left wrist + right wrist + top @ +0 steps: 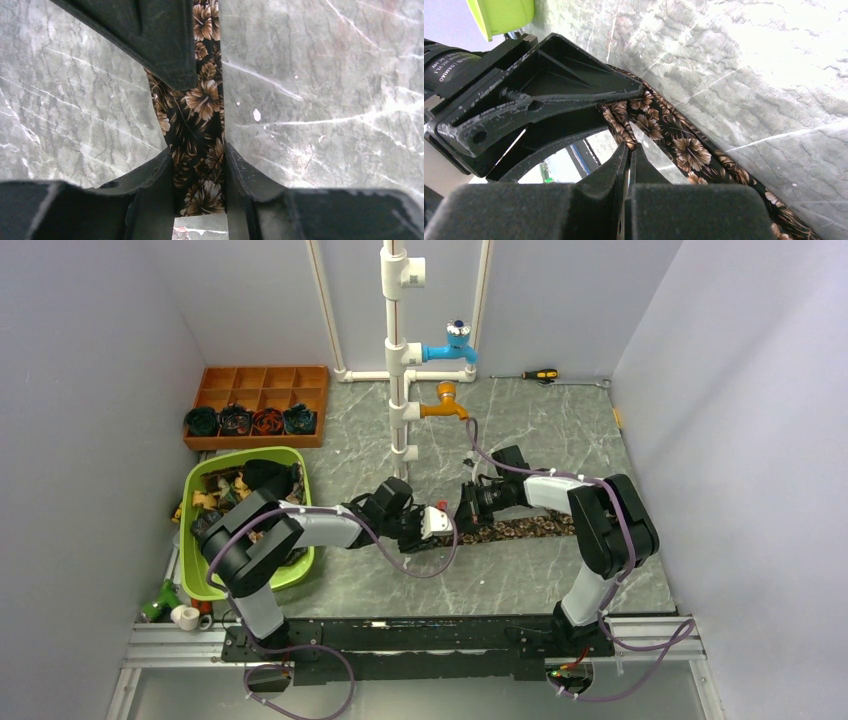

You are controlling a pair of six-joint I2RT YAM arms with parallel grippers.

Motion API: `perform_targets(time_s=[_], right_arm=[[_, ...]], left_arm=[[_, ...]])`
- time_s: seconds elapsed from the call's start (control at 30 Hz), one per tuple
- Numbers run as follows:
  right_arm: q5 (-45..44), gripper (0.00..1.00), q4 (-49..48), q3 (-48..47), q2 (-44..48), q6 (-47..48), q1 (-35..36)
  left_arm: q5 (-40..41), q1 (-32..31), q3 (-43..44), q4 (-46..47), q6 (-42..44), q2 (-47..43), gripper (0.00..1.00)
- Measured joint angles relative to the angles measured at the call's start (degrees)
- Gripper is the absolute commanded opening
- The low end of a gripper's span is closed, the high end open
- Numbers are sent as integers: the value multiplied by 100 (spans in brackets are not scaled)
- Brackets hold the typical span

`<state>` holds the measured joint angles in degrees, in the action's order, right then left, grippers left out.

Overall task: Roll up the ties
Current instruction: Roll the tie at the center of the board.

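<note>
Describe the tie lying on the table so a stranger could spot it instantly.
Find the white pipe stand mid-table; just in front of it, the flat tie stretches rightward across the grey marble table. Unlike the heaped ties in the green basket or the coiled ties in the brown tray, it is one long strip, black with tan flowers.

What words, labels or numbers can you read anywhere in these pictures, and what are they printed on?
"DAMIAO": white print on the black motor housing, at the left edge of the right wrist view.
A second line beneath it: too blurred to read.
The tie: floral pattern only, no text.
</note>
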<state>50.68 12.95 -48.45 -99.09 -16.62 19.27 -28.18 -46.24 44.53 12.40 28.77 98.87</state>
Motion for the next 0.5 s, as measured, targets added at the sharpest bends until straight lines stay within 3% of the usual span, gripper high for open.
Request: perform_targets(time_s=[0.17,0.37,0.5], right_arm=[[-33,0,175,-114,-63,142,24],[-278,0,264,-201,-452,352,39],[-332,0,374,-284,-625,426,37]], left_arm=[[-9,-4,-46,-273,407,-138,42],[0,4,-83,-378,470,-227,61],[-7,42,-219,-254,212,-306,83]])
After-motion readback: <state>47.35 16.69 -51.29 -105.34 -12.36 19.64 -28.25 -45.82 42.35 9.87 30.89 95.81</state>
